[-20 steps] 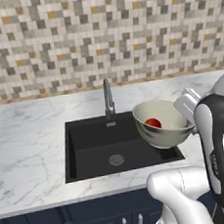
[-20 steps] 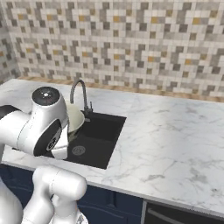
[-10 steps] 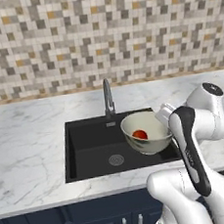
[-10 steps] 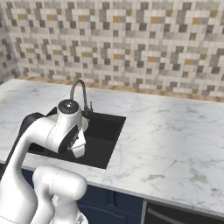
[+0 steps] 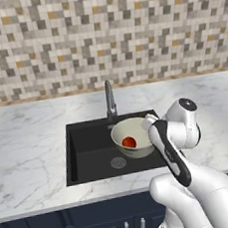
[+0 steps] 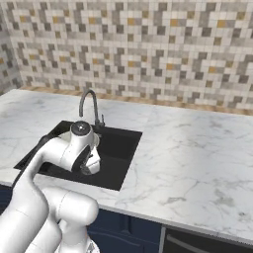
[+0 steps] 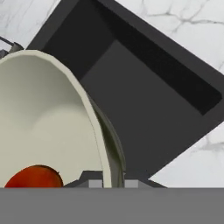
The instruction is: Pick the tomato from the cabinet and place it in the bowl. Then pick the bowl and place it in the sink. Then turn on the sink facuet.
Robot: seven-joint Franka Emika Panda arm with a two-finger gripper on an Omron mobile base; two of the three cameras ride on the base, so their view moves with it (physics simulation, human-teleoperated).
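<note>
— Where do we have the bowl (image 5: 132, 137) now?

— Over the right half of the sink (image 5: 90, 151), just in front of the sink facuet (image 5: 110, 99), with the tomato (image 5: 129, 142) resting inside near its bottom. Our gripper (image 7: 107, 180) is clamped on the bowl's right rim, one finger inside the wall and one outside, as the hand view shows.

— How will it handle, do we think?

— We judge it stiff and smooth, probably slick, and a one-sided rim pinch lets it want to swing. The tomato is a loose round ball, so any tilt could roll it.

— Which way does it point?

— Its mouth faces up, tipped slightly toward the near left. Being round, it has no long axis; only the opening's direction matters, so we keep that upward.
</note>
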